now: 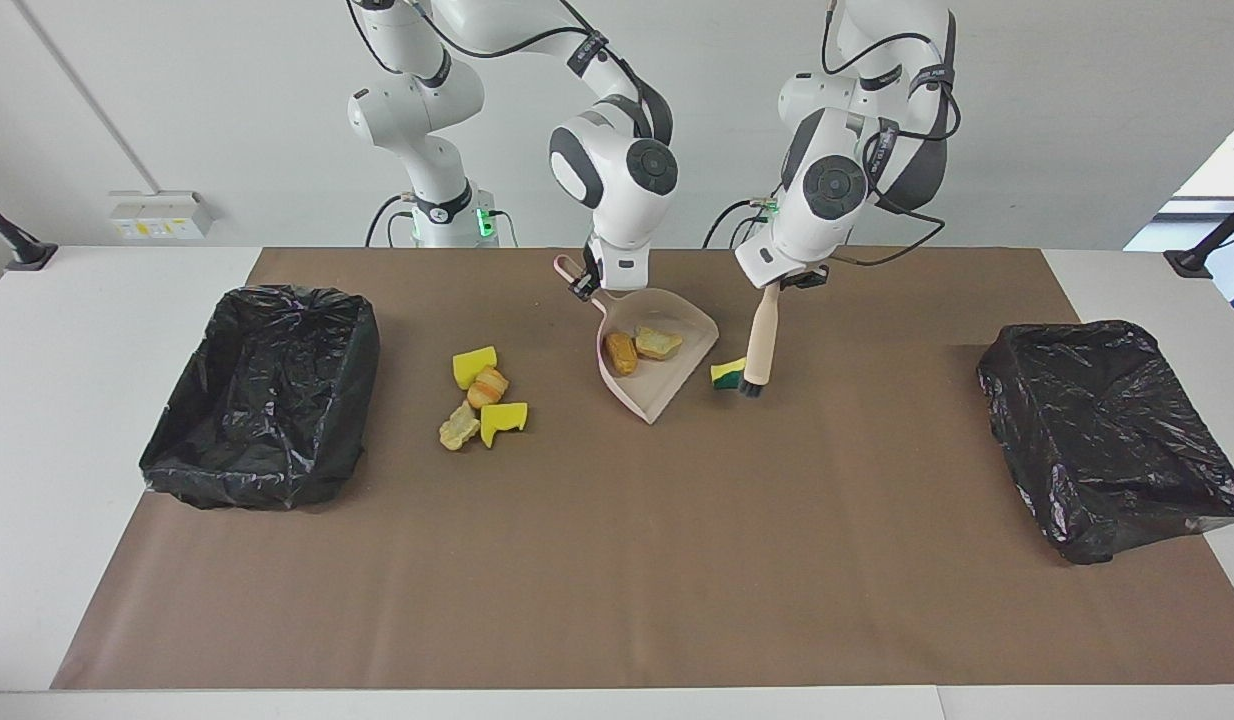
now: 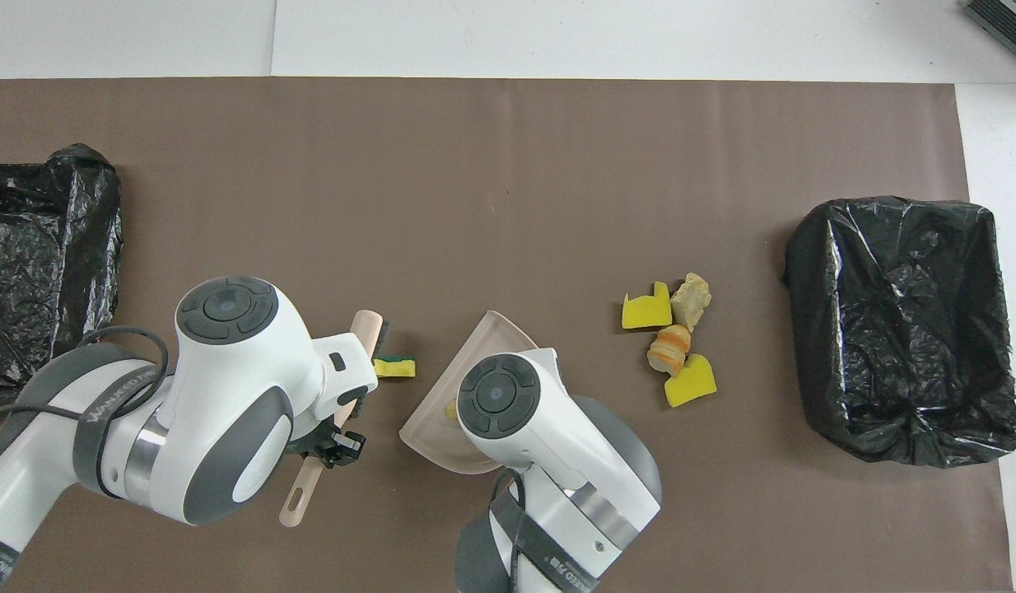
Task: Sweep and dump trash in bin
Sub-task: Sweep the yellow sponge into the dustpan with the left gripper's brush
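The right gripper (image 1: 585, 287) is closed on the dustpan (image 1: 667, 385) handle, holding the pan's open lip on the mat (image 1: 617, 560) to take swept pieces; two pieces (image 1: 639, 348) already lie in it. The left gripper (image 1: 799, 281) is clamped on the brush (image 1: 762, 345), bristles down against a sponge piece (image 1: 725, 374) just beside the pan lip, ready to push it in. Four more pieces (image 1: 485, 395) sit clustered mid-mat, toward the bin (image 1: 267, 400) at the right arm's end. Another bin (image 1: 1107, 440) sits at the left arm's end
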Controlling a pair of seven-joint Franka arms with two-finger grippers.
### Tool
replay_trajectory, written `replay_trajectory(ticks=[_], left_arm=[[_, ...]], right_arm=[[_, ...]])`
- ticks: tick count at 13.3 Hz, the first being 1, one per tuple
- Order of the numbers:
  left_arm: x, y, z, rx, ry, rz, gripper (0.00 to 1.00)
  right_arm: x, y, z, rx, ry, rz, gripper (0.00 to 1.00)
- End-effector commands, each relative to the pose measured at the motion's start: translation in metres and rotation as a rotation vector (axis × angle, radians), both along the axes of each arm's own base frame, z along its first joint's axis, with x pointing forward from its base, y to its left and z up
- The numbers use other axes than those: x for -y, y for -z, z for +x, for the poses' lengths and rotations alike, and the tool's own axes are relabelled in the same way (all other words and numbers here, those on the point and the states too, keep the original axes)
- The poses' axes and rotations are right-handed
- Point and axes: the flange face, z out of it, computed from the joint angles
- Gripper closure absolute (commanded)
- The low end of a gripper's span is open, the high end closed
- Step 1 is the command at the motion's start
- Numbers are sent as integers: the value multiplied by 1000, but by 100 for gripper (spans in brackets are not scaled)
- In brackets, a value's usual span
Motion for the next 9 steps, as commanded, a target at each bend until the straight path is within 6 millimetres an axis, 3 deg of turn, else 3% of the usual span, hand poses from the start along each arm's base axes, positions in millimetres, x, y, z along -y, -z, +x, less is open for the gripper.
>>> replay_trajectory(ticks=[1, 3, 5, 7, 9], left_arm=[[8, -9, -10, 38, -1, -26, 100], [42, -16, -24, 58, 66, -56, 100], [44, -48, -15, 76, 55, -87, 100], [27, -54, 1, 91, 11, -93, 100], [-13, -44, 28, 112, -78, -89, 100]], right_arm=[[-1, -1, -4, -8, 41, -7, 100], [-1, -1, -4, -6, 43, -7, 100], [-1, -1, -4, -6, 43, -7, 100], [-1, -1, -4, -5, 43, -6, 100], [-1, -1, -4, -6, 41, -5, 100]])
